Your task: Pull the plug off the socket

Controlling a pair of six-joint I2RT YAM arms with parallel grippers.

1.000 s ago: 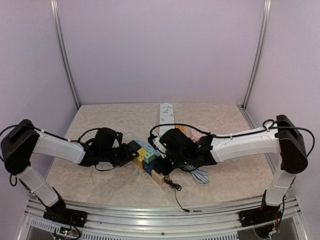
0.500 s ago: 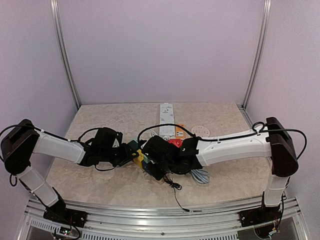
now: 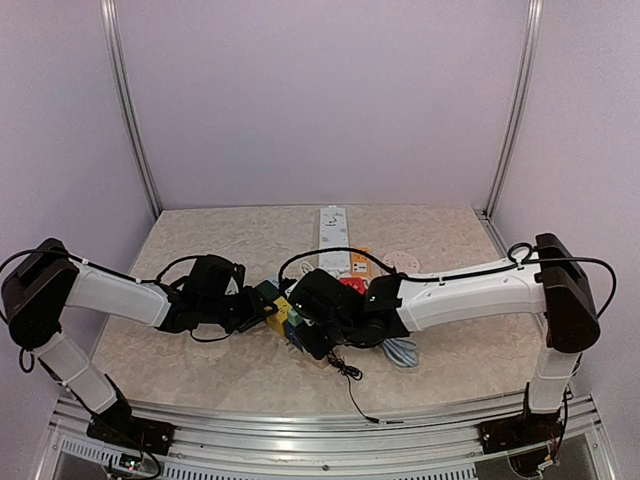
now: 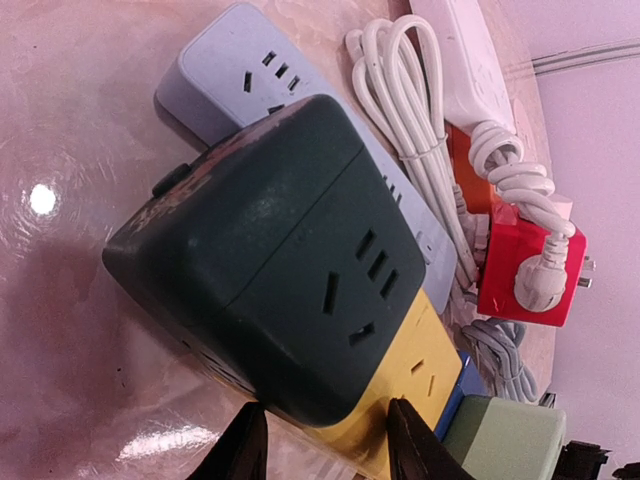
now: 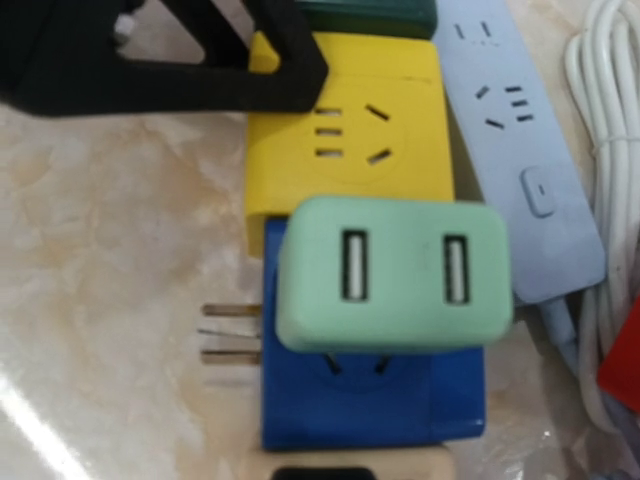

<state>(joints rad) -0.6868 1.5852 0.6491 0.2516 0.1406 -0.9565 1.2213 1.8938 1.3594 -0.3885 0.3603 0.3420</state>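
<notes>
L gripper (image 4: 330, 442) – fingers either side of the yellow block, pinching its near corner where it meets the dark-green cube socket. Next along the row, the mint USB plug (image 5: 393, 272) sits in the blue block (image 5: 370, 405), with 2 bare prongs (image 5: 235, 332) sticking out at the blue block's left side. R gripper (image 3: 312, 335) is over the row w/ jaws part shut – likely holding something. Grey-blue strip (image 4: 220, 80) lies alongside and a red cube (image 4: 525, 270) sits further right.
</notes>
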